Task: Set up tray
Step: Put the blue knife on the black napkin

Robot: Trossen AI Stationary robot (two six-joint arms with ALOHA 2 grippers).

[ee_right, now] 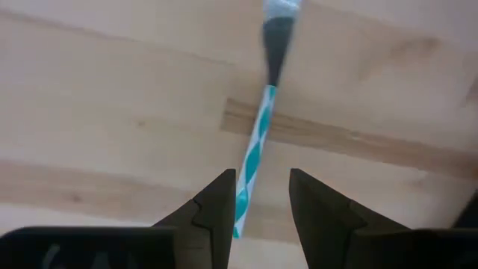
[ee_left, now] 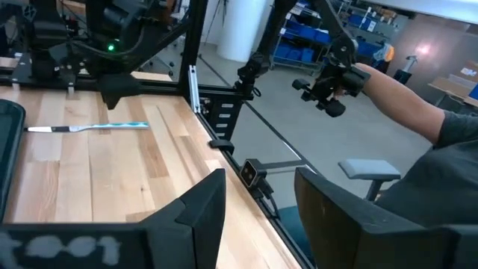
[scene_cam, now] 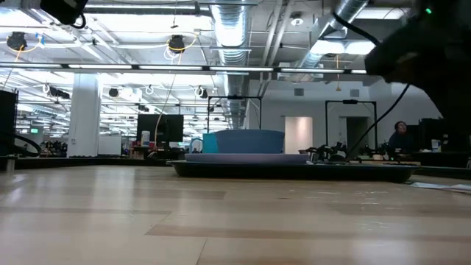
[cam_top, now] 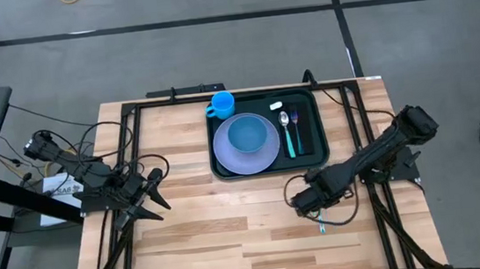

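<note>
Right wrist view shows the right end effector point(ee_right: 258, 198) spread open astride a slim teal-and-white striped utensil point(ee_right: 254, 146) lying flat on the wooden counter point(cam_top: 233, 241), near the dark green rectangular plastic tray point(cam_top: 311, 156). Light, stiff, slippery; best pinched mid-handle. Left end effector point(cam_top: 154, 203) waits open at left.

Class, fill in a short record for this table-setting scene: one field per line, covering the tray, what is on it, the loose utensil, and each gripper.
tray: dark green tray, at the table's far side
on tray: purple plate with blue bowl, blue mug, two utensils
loose utensil: teal-striped utensil lying on the wood
right gripper: right gripper open, fingers either side of that handle
left gripper: left gripper open, near the table's left edge, holding nothing
</note>
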